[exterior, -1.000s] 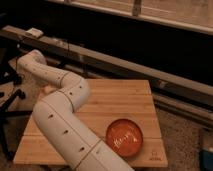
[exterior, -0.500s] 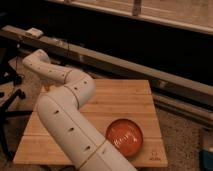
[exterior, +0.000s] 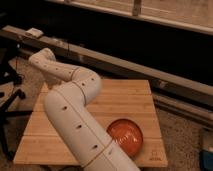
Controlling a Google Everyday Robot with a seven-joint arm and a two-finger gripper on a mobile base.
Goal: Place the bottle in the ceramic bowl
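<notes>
The ceramic bowl [exterior: 125,136], round and glossy orange-red, sits on the wooden table [exterior: 135,100] near its front right part. My white arm [exterior: 75,110] rises from the bottom, bends above the table's middle and reaches to the far left corner. The gripper is at that far end of the arm, past the wrist [exterior: 41,59] and hidden behind it, well left of and behind the bowl. The bottle is hidden from view.
A long dark rail [exterior: 125,62] runs behind the table. A small pale object [exterior: 34,32] lies on it at the left. Black chair legs [exterior: 10,95] stand on the floor to the left. A blue thing [exterior: 207,152] shows at the right edge.
The arm's far end and elbow have shifted a little to the right over the table's left side. The bowl has not moved.
</notes>
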